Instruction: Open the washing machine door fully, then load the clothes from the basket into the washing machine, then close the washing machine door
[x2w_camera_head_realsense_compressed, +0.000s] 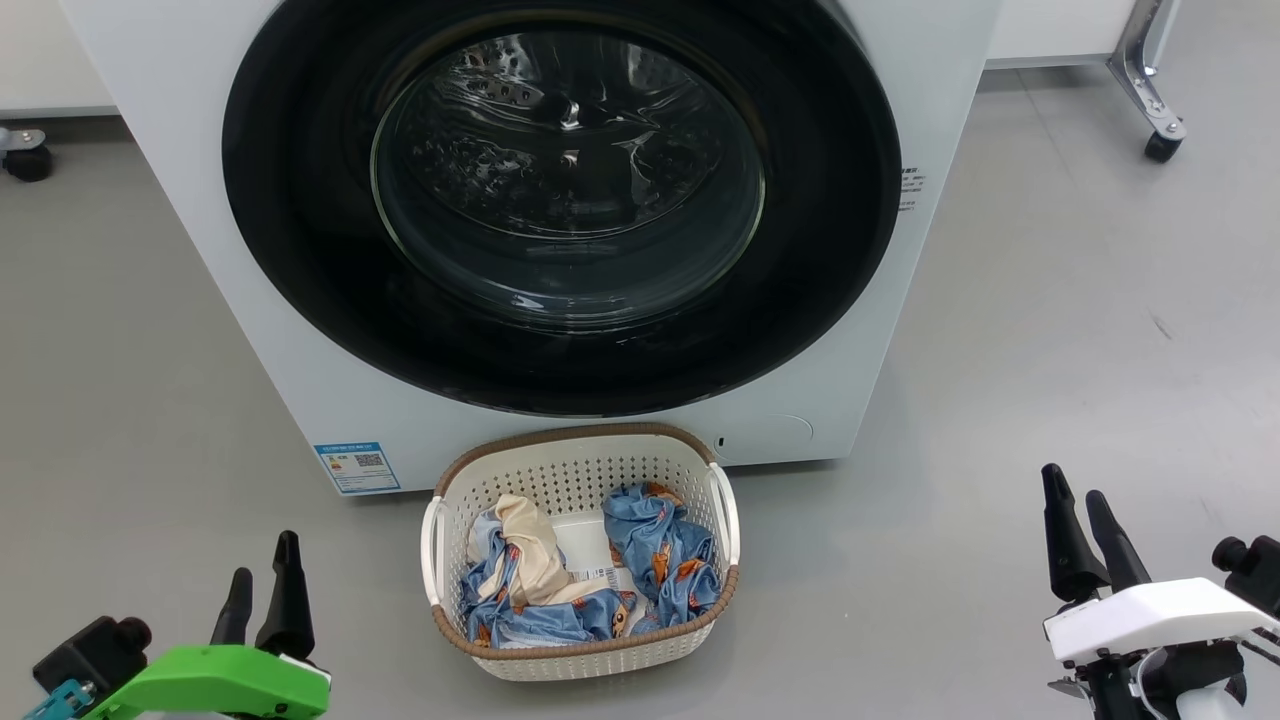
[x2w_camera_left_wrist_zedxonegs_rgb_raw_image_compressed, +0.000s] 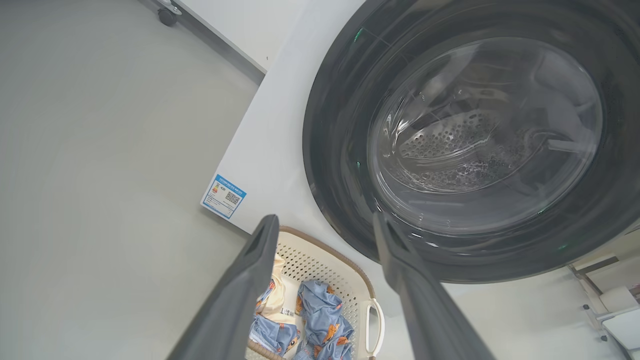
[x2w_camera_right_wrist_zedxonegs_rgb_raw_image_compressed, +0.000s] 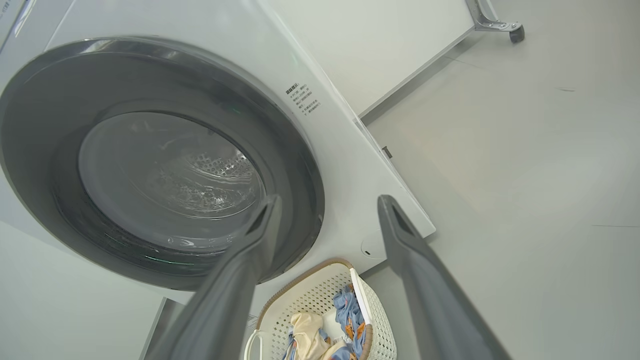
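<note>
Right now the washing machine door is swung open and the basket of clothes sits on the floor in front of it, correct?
No, the washing machine door is shut, as the head view shows. The basket of clothes does sit on the floor in front of the washing machine.

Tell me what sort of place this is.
Likely a lab or test room staged for laundry: the washing machine stands on bare grey floor, a wheeled frame leg beyond it, the basket of clothes in front.

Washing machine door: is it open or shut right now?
Shut. The door sits flush against the washing machine front, and the drum is seen through its glass.
</note>
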